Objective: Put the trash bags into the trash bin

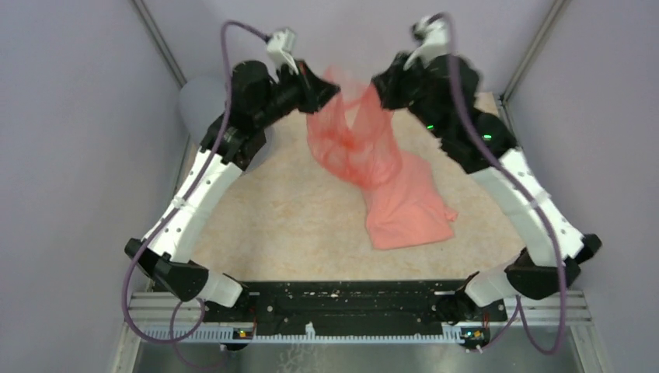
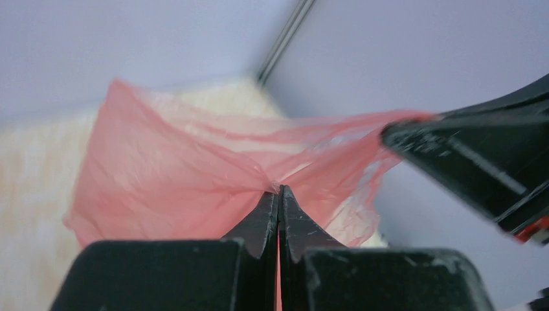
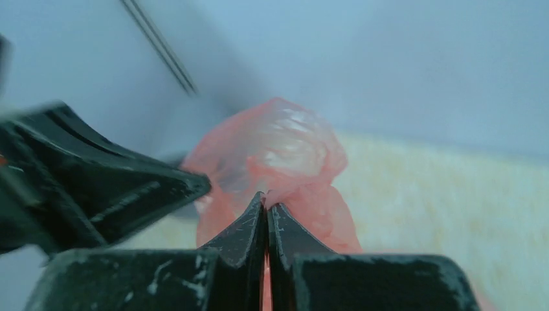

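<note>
Fingers of the left gripper (image 2: 280, 194) are seen at the very front of the left wrist view. They are shut tight, with a fold of the orange-red trash bag (image 2: 194, 175) pinched between their tips. In the right wrist view the right gripper (image 3: 267, 206) is likewise closed completely, and a bunched part of the same bag is caught between its fingertips.

From above, the two grippers are seen close together over the far end of the desk (image 1: 272, 210), facing one another. The translucent, crinkled film is held up between them, clear of the cream, fuzzy surface. From that grip the bag hangs down and toward the near side.

Its lower end is seen against the salmon-pink trash bag (image 1: 408, 210), which is spread flat on the desk, right of the middle. Whether the two bags touch there cannot be told.

The trash bin (image 1: 196, 101), plain grey, is placed at the far left corner of the desk and is partly hidden behind the left arm (image 1: 202, 179). It stands apart from both bags, and neither bag is inside it.
</note>
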Controlling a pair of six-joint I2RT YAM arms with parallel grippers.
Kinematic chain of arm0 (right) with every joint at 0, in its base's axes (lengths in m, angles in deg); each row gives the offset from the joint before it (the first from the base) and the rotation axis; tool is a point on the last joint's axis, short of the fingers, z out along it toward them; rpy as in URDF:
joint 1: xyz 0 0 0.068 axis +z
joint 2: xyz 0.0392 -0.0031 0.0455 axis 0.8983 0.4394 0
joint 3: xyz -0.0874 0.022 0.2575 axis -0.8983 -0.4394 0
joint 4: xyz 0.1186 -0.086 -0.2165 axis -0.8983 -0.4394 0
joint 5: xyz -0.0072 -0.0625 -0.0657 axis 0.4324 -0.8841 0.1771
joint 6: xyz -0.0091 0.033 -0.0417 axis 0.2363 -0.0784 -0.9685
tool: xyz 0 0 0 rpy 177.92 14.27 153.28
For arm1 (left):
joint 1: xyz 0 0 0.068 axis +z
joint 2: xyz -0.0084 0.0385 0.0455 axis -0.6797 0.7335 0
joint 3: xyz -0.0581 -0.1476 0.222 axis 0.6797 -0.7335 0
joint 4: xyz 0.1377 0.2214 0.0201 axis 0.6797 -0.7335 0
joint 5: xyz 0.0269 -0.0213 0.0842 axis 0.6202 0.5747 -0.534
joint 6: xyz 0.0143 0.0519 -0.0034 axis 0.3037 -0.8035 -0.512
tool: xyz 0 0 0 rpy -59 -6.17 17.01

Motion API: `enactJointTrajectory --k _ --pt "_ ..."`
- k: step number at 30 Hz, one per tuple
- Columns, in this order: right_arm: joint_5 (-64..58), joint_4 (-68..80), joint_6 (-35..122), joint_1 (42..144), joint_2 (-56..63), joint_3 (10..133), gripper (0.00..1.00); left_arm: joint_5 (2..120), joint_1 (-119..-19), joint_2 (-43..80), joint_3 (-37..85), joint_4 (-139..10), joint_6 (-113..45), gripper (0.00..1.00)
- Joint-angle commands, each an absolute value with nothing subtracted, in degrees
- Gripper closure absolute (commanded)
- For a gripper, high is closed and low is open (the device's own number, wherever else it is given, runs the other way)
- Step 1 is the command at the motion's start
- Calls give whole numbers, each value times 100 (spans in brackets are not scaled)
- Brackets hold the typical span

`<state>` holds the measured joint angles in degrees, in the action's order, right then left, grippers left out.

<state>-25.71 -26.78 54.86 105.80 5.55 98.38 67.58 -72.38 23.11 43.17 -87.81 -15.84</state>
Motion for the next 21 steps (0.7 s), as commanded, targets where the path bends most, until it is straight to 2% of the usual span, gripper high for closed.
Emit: enactJointTrajectory --k 1,3,6,11,13,17,21 --pt "-2219 -2185 4707 10554 -247 11446 100 7026 -7501 2199 6164 -8100 -2116 100" --pt "-2113 -1760 4722 10555 -561 10825 100 6863 -7501 1977 5688 -7719 -2158 100" --pt "-2512 -1339 4812 10553 -856 9240 100 6504 -7501 1812 4548 -7384 -2235 100" --pt "-2692 -1030 5483 10442 -482 6497 100 6163 -7502 2060 2483 -7334 -2124 100" --pt "-2549 -1100 5792 10436 -298 5926 100 6343 -7503 2000 1814 -7217 -1920 100" --pt "-2541 -1255 5994 10431 -644 5565 100 6358 -7505 1484 1067 -7282 -1909 100" --pt "-2815 -1895 5791 10435 -1044 6309 100 6238 -7506 950 1059 -7598 -2048 100"
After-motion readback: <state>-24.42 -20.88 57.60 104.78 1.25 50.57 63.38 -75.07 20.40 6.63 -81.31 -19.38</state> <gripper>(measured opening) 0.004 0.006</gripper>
